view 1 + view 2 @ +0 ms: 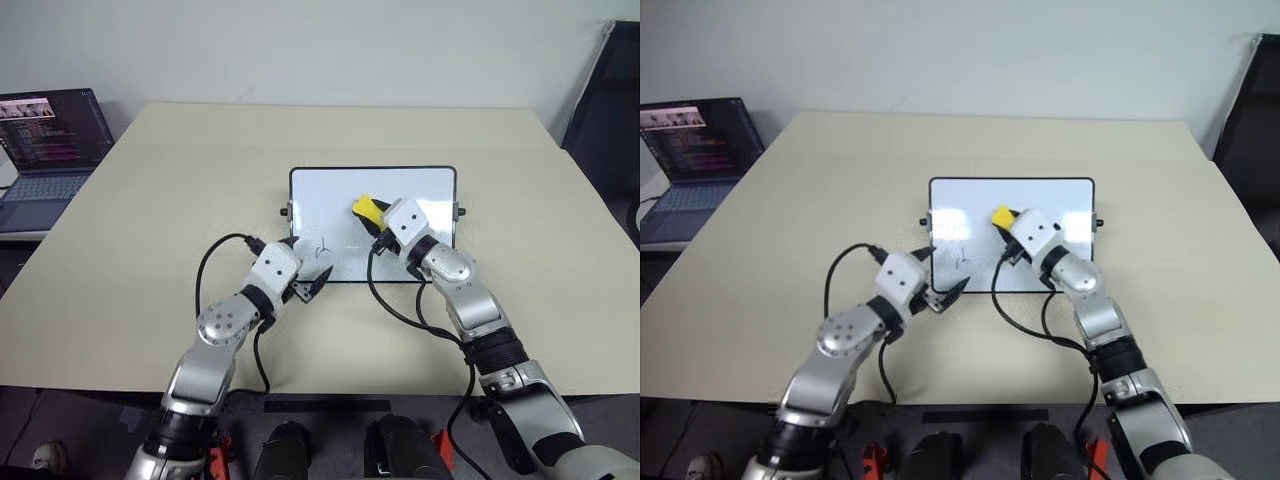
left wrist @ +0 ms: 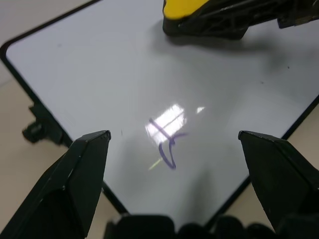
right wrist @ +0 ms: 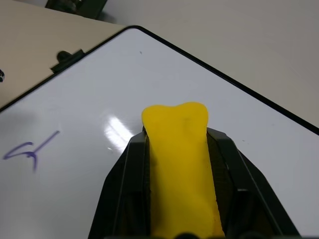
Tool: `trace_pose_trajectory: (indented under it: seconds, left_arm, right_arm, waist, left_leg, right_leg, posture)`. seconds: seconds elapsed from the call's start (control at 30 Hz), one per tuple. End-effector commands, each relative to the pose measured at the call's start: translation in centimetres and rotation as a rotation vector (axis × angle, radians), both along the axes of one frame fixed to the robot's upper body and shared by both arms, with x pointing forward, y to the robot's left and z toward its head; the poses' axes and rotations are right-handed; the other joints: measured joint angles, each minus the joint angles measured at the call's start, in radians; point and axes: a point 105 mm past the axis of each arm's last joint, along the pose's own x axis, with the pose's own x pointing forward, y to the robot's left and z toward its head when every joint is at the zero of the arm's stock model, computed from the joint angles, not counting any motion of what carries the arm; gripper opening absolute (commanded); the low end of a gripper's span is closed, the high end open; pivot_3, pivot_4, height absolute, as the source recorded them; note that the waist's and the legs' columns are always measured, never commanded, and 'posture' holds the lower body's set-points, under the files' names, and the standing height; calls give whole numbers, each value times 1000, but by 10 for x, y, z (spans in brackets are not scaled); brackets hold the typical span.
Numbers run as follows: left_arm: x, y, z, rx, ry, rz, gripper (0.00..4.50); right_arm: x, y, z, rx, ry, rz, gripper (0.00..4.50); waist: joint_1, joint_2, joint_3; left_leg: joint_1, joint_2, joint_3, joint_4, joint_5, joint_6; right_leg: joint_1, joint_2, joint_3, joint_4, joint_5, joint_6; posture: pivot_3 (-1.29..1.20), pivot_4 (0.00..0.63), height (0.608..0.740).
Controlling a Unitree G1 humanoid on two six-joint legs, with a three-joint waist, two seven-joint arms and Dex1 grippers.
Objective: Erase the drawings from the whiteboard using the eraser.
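The whiteboard (image 1: 420,190) lies flat in the middle of the beige table. My right gripper (image 1: 378,222) is over its centre, shut on the yellow eraser (image 1: 366,208), whose yellow end sticks out past the fingers (image 3: 124,169). The eraser (image 3: 177,149) sits close above the white surface. One thin dark squiggle, a drawing (image 1: 323,248), is on the board's near-left part, to the left of the eraser. The drawing (image 2: 169,149) lies between and just beyond the spread fingers of my left gripper (image 1: 308,262), which hangs open and empty at the board's near-left corner.
An open laptop (image 1: 45,140) stands off the table's far-left side. A dark object (image 1: 612,100) rises at the right edge. Black cables (image 1: 210,265) loop from both wrists over the table's near part. The table (image 1: 150,200) is bare around the board.
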Motion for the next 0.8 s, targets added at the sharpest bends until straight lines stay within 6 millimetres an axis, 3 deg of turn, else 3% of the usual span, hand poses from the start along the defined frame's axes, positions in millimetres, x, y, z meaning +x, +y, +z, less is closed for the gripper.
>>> trace_pose_trajectory:
  seconds: [0.03,0.37,0.57,0.73,0.8]
  left_arm:
    - [-8,7,10,-23,-36,50,4500]
    - [-20,19,-15,-96,56,148,4500]
    - [-23,12,-19,-105,69,123,4500]
    - [-21,12,-14,-94,45,94,4500]
    - [-19,13,-13,-70,31,83,4500]
  right_arm:
    - [-13,13,20,29,-59,71,1175]
    - [-17,51,15,6,-41,152,1175]
    - [-4,66,-10,-87,0,100,1175]
    - [6,64,-22,-154,17,53,1175]
    - [5,62,-43,-223,82,59,1175]
  waist:
    - [0,0,0]
    - [-1,0,0]
    - [0,0,0]
    - [0,0,0]
    - [0,0,0]
  left_leg:
    - [0,0,0,0,0,0]
    - [1,0,1,0,0,0]
    - [1,0,1,1,0,0]
    - [1,0,1,0,0,0]
    - [2,-1,1,1,0,0]
  right_leg:
    - [0,0,0,0,0,0]
    - [0,0,-1,0,0,0]
    - [0,0,-1,0,0,-1]
    - [0,0,-1,0,-1,-1]
    - [0,0,-1,1,-1,-1]
  posture:
    - [0,150,740]
    - [0,150,740]
    - [0,150,740]
    - [0,150,740]
    - [0,150,740]
